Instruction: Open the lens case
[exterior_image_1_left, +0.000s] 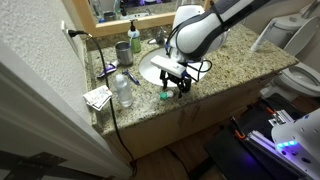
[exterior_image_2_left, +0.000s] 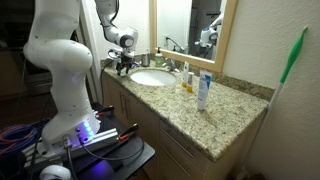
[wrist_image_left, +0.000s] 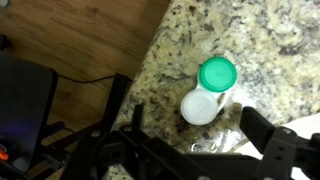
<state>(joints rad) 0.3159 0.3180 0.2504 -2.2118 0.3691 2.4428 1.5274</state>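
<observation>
The step in hand looks like the approach: the gripper (exterior_image_1_left: 180, 84) hangs over the lens case (wrist_image_left: 208, 90), which lies flat on the granite counter (exterior_image_1_left: 220, 75) near its front edge, just beside the sink (exterior_image_1_left: 152, 68). The arm bends over the counter with the wrist pointing down, fingers wide and empty, the case's white cap (wrist_image_left: 200, 107) roughly between them, though the blurred wrist view leaves the height unclear. The next move probably calls for lowering squarely onto one cap, closing and twisting without the loose case spinning.
</observation>
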